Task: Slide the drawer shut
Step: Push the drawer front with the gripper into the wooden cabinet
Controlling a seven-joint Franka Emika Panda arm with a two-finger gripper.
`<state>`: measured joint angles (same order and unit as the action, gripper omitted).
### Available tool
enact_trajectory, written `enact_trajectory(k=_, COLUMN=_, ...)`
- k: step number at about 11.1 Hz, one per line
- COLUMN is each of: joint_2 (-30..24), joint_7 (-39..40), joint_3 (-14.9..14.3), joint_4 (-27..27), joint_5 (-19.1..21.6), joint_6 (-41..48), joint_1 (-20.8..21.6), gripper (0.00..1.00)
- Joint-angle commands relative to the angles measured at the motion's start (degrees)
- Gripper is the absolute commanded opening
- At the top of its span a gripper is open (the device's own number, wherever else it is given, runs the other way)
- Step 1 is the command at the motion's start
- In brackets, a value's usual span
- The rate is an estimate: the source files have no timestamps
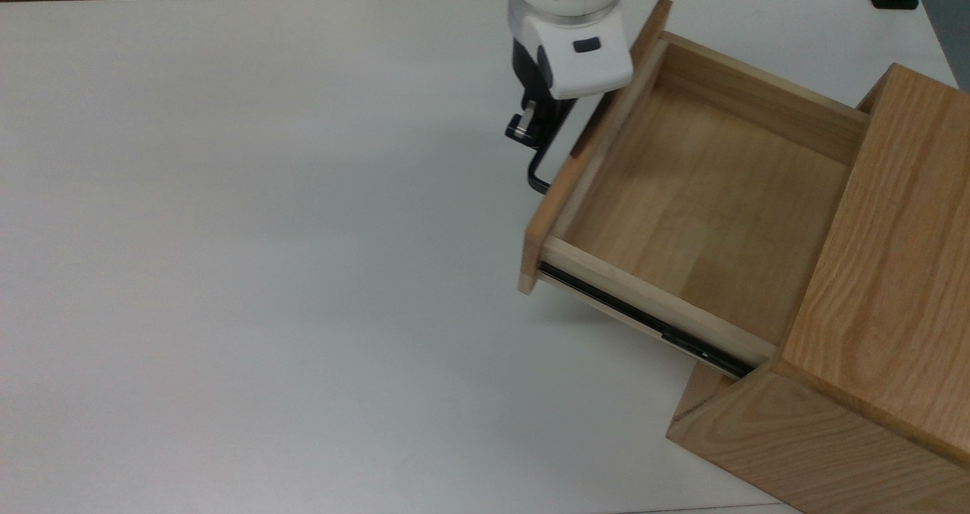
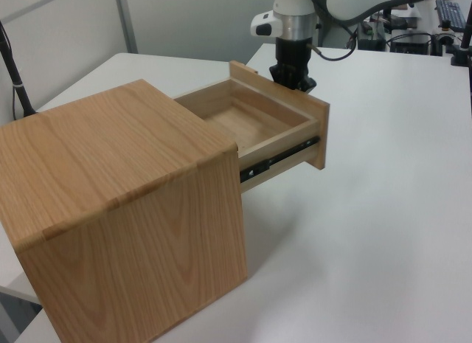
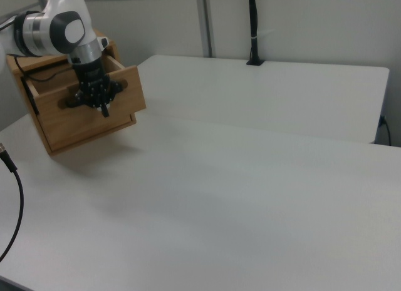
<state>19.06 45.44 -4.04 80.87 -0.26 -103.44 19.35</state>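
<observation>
Drawer [image 1: 682, 211] part-open from cabinet [image 1: 879, 286] on bench [image 1: 265, 271]; hand [image 1: 530, 123] at handle [image 1: 539, 167], grip state unclear.

Cabinet [image 1: 871, 362] on the counter [image 1: 265, 271] at the top view's right, drawer [image 1: 682, 203] sticking out of it toward the top view's left, claw [image 1: 530, 123] at the drawer's handle [image 1: 539, 169] outside the front panel.
</observation>
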Motion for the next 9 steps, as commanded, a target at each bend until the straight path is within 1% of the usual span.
enact_trajectory(k=1, joint_2=3.51, joint_7=-6.30, joint_3=-0.71, joint_4=-3.70, joint_5=1.05, joint_6=-5.79, joint_1=4.45, gripper=0.00)
enact_trajectory(k=3, joint_2=5.01, joint_7=-12.62, joint_3=0.17, joint_4=-4.05, joint_5=1.14, joint_6=-10.18, joint_1=6.48, gripper=0.00)
enact_trajectory(k=5, joint_2=6.77, joint_7=-18.08, joint_3=0.17, joint_4=-4.23, joint_5=1.14, joint_6=-16.59, joint_1=7.71, gripper=0.00)
enact_trajectory(k=7, joint_2=8.44, joint_7=-21.95, joint_3=0.17, joint_4=-4.40, joint_5=1.14, joint_6=-22.91, joint_1=9.03, gripper=0.00)
enact_trajectory(k=9, joint_2=10.28, joint_7=-24.78, joint_3=0.09, joint_4=-6.59, joint_5=1.14, joint_6=-25.57, joint_1=10.00, gripper=0.00)
